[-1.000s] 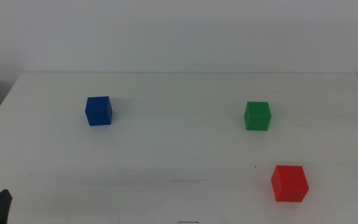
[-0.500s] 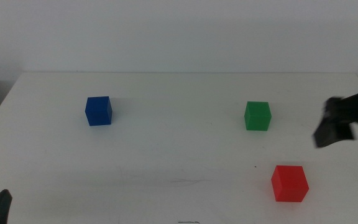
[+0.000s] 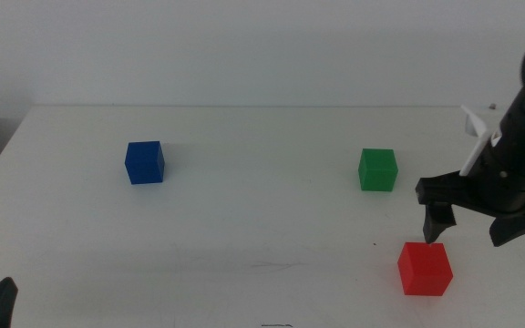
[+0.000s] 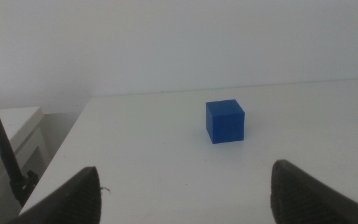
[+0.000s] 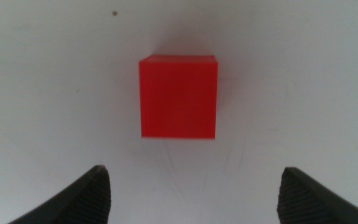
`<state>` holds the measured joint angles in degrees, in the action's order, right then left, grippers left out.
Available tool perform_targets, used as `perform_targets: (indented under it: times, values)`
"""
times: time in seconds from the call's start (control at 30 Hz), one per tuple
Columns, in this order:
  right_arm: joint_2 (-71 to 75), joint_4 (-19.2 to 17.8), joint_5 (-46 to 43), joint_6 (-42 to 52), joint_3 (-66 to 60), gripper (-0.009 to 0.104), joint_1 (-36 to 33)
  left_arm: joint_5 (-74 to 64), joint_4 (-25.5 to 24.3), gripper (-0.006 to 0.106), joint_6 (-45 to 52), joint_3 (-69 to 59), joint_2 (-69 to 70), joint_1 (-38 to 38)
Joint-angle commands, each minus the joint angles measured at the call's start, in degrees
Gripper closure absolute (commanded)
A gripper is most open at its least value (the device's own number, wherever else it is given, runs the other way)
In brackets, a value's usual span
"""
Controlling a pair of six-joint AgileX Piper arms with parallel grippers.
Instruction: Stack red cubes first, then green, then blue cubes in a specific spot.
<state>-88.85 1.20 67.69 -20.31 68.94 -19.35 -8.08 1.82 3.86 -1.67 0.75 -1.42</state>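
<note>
Red cube, matte, solid: we are finding it at table's five o'clock, untouched beneath right gripper, jaws spread. Left gripper waiting, jaws apart, mostly cropped.

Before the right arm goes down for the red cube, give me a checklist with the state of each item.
1. Right gripper open, fingers spread wider than the red cube: ok.
2. Gripper centred over the cube: right wrist view shows it between the fingers; middle view shows the gripper beside and above it: cannot tell.
3. Red cube flat on the table, nothing touching it: ok.
4. Green cube apart from the red cube, out of the descent path: ok.
5. Left gripper waiting open well away from the blue cube: ok.
</note>
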Motion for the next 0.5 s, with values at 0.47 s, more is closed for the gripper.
perform_targets:
  times: [0.47]
  values:
    - [-2.0, -3.2, -13.6, -3.6, -4.9, 0.001, -2.6, 4.4, 0.4, 0.007, -0.3, 0.1, 1.2, -0.1]
